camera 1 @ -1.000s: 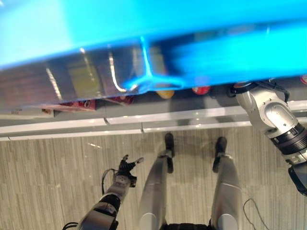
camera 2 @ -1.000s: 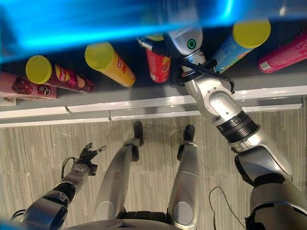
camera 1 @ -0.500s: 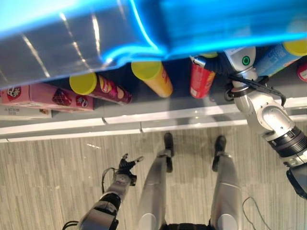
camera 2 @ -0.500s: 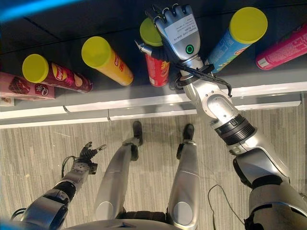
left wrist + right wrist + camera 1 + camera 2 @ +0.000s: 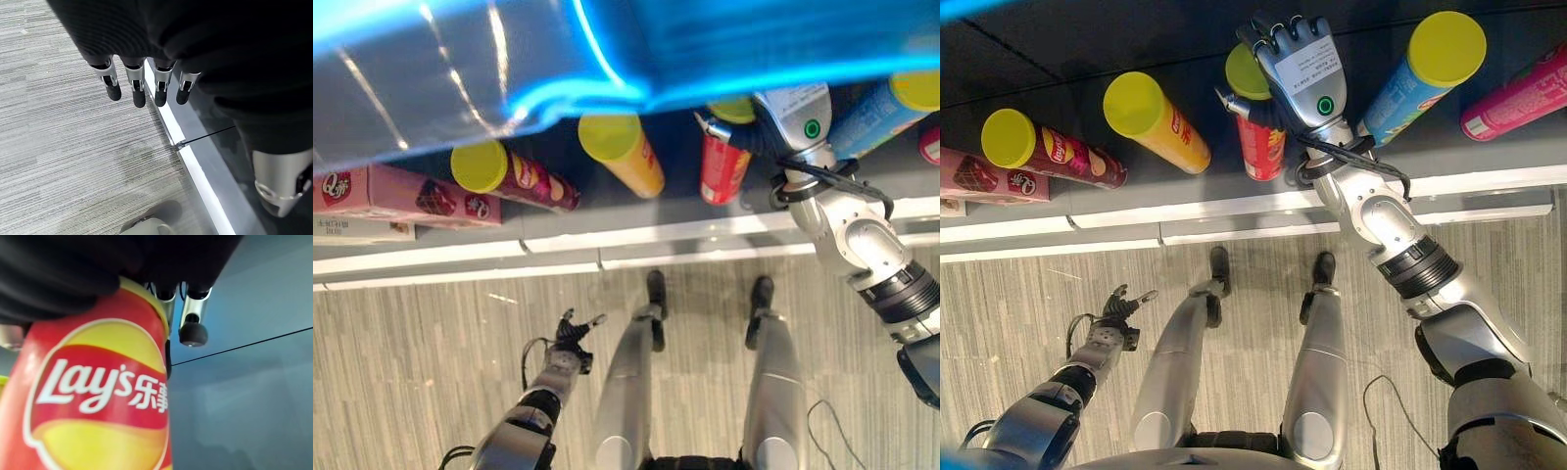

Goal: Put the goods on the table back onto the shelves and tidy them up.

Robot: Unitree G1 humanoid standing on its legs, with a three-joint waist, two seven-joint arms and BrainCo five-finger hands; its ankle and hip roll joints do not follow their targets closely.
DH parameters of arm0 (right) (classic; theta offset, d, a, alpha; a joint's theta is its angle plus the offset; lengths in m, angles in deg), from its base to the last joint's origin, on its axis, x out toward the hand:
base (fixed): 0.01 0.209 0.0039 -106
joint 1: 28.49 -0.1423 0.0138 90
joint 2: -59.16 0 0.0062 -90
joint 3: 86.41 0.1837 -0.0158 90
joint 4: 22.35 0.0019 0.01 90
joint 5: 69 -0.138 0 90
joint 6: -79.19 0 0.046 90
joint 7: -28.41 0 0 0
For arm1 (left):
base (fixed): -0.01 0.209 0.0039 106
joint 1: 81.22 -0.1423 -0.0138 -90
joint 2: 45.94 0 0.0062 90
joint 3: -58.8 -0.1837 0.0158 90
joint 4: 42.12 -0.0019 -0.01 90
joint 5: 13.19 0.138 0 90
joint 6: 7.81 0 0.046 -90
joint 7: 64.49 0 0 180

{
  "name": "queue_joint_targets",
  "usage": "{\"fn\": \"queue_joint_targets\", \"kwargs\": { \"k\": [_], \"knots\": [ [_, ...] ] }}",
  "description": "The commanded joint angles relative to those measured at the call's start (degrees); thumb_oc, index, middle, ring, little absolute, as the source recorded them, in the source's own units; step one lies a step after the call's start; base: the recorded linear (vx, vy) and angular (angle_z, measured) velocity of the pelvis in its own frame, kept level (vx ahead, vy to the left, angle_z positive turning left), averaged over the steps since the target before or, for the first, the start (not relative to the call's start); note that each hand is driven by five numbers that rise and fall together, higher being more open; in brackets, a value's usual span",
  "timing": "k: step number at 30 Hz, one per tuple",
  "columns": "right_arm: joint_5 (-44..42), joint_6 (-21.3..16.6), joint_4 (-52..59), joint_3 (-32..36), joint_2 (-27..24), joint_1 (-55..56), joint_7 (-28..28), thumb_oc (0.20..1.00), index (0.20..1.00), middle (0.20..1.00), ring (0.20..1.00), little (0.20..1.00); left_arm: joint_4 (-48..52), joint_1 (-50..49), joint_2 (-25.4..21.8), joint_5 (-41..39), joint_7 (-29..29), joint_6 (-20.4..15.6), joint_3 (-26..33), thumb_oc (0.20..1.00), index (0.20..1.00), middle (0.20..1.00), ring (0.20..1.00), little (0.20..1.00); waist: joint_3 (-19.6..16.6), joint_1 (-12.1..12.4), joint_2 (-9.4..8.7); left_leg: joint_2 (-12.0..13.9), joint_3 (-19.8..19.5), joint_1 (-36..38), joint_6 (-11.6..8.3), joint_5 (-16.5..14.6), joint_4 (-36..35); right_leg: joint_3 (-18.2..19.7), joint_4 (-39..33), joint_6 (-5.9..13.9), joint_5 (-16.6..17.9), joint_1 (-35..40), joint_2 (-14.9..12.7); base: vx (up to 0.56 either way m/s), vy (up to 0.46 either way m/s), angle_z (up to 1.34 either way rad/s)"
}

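1. The right hand has its fingers and thumb wrapped around the red cylindrical chip can with a yellow lid, which stands upright on the dark grey shelf board.
2. The can's long axis runs up toward the camera, lid on top. The hand grips it from the side, high up near the lid, so I judge that release means opening the fingers and drawing the hand away sideways.
3. Its neighbours stand near: an orange-yellow tube with a yellow lid on its left and a blue tube with a yellow lid on its right, both apart from it.
4. The left hand hangs low beside the body over the striped grey floor, fingers relaxed and spread, well apart from the shelf.
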Motion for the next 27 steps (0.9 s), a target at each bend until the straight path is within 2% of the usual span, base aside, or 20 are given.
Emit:
{"fn": "queue_joint_targets", "kwargs": {
  "k": [1,27],
  "knots": [
    [-0.25,-0.66,2.58,0.96,0.5,-4.03,-1.74,0.2,0.2,0.2,0.2,0.2,-3.18,-0.64,-0.85,-1.77,-1.42,0.22,-0.87,1.0,1.0,1.0,1.0,1.0,-2.79,0.0,-0.43,3.88,-0.93,-2.2,-3.01,-6.83,4.36,0.05,-4.3,2.03,4.96,-0.37,-4.71,0.0,0.0,0.0],
    [0.16,0.34,0.54,0.39,0.21,-4.5,-1.37,0.2,0.2,0.2,0.2,0.2,-3.54,-0.07,-0.7,-1.95,-1.62,0.46,-0.79,1.0,1.0,1.0,1.0,1.0,-2.49,0.09,-0.81,4.05,-0.8,-2.95,-2.97,-6.68,4.86,0.47,-3.36,2.02,4.74,-1.33,-4.64,0.0,0.0,0.0]
  ]
}}
